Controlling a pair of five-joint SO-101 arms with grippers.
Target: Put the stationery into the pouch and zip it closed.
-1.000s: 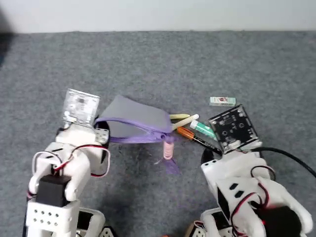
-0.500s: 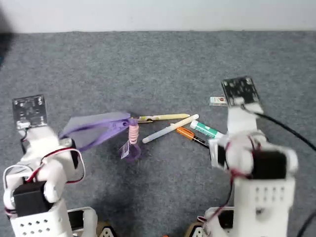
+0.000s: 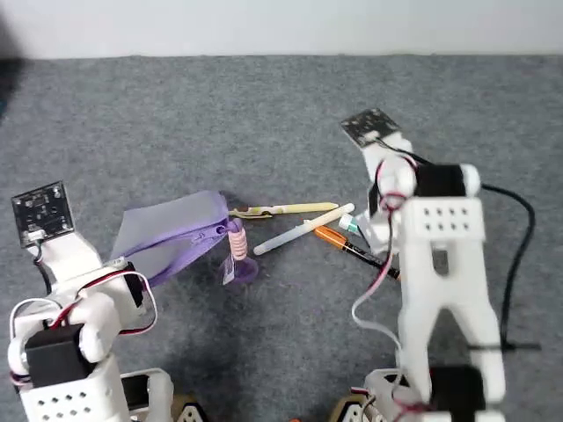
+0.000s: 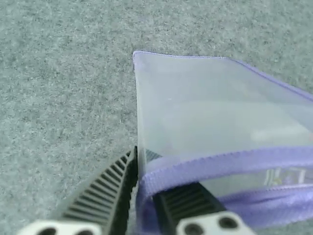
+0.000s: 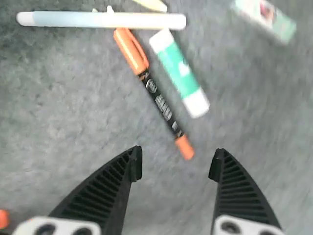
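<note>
A grey carpet-like mat [image 3: 264,105] covers the table. On it is the flat, translucent purple zip pouch [image 3: 171,230], its zip edge clamped in the left gripper [image 4: 144,178]. Just beside the pouch's mouth lie 1 long white marker [image 3: 303,230] and 1 slim yellow pen [image 3: 281,210]. Beyond them are an orange-and-black pen [image 5: 154,95] and a green-and-white glue stick [image 5: 178,73]. The right gripper [image 5: 177,155] hangs over that pen, its jaws spread apart. Farthest from the pouch is a small, blurred green-white block [image 5: 264,13], perhaps an eraser. A pink charm [image 3: 237,242] hangs at the pouch's zip.
</note>
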